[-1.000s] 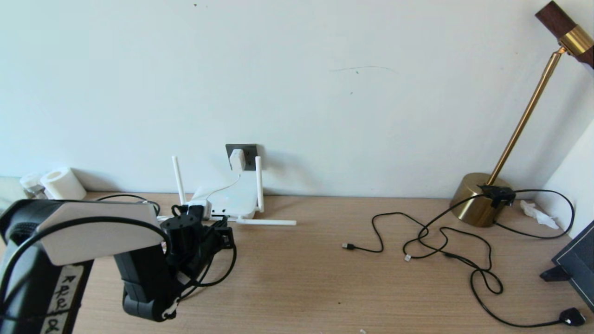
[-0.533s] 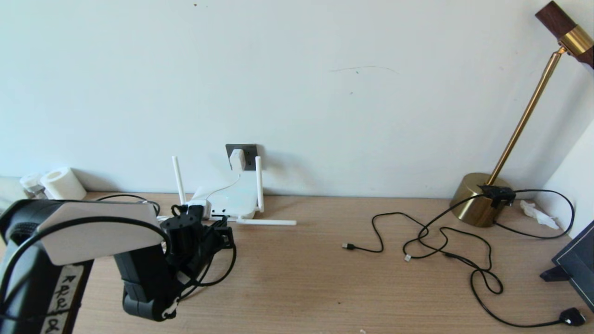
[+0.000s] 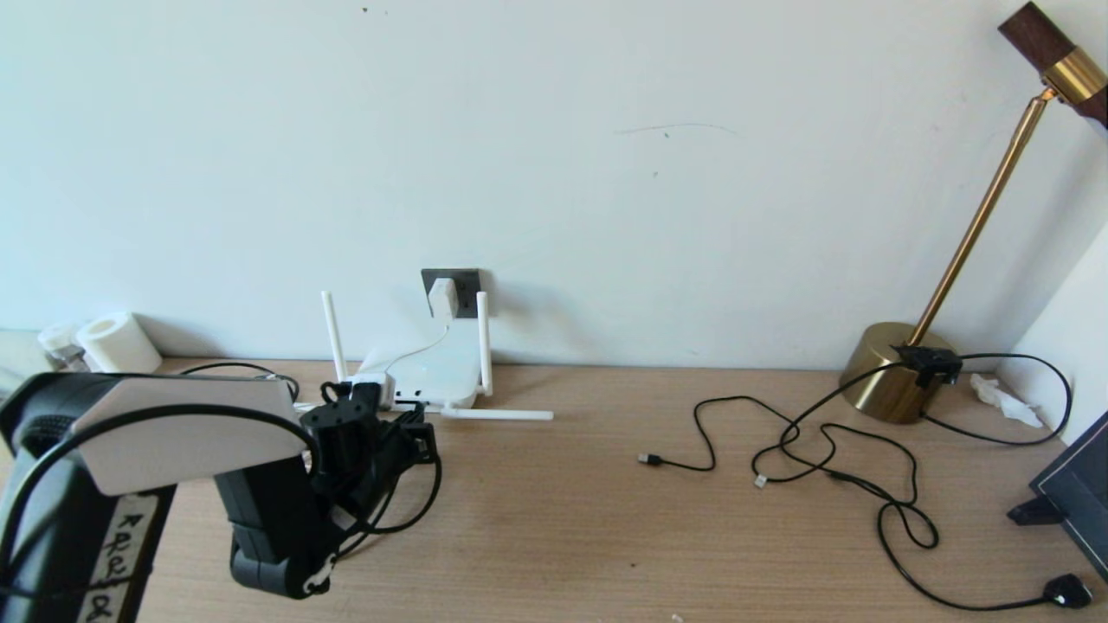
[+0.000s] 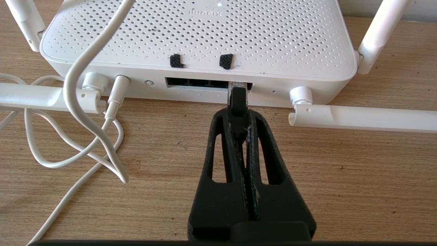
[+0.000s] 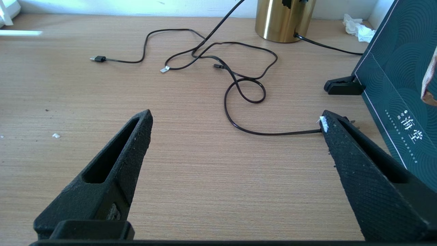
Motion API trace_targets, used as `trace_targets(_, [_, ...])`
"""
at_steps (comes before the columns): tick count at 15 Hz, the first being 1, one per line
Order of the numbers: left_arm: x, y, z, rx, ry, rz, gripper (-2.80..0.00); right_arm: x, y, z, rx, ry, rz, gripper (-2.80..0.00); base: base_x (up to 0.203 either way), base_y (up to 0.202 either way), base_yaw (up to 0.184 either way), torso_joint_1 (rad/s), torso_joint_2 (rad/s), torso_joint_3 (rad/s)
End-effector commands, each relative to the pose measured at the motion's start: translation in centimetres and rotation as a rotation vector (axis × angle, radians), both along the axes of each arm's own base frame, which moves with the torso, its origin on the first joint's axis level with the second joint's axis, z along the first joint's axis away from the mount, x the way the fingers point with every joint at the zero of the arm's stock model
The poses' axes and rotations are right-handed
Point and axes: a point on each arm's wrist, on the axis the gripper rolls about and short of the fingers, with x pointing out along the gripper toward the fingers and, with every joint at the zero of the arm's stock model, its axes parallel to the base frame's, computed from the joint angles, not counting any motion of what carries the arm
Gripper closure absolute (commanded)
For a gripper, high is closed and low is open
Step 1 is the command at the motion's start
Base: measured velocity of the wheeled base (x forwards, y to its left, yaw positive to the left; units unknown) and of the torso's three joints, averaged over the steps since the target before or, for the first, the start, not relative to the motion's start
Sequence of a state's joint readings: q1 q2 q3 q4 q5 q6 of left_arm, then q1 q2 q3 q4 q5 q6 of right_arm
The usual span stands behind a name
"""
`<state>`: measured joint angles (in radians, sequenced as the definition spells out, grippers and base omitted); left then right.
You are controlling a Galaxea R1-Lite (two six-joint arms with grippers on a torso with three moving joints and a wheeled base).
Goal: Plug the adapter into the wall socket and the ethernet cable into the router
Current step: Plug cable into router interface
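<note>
Ethernet plug being seated at the router port.
Left claw is being kept clamped on the ethernet cable, its tip at the router port; right claw is parked apart over the desk. Risk: a skewed push being made, jamming the tip. Adapter is sitting in the wall socket.
</note>
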<state>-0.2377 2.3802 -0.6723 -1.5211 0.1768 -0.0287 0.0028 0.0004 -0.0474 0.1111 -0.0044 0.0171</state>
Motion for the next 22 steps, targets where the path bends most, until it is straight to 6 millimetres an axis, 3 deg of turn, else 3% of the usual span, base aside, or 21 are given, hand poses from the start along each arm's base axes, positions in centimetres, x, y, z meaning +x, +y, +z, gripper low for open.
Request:
trace_targets(1, [0.04,-0.01,0.14,-0.003,-0.011,0.001,0.00,0.00,0.00,-0.01,0.000,0.000,0.000,-2.80,0.000,0.000,0.000,0.000,0.00,0.000])
trace_targets(22, [0.40,0.07,0.35,-0.005,-0.026,0.004,0.00,0.01,0.00,0.00,0.000,0.002,0.000,-2.80,0.000,0.000,0.000,0.000,0.00,0.000])
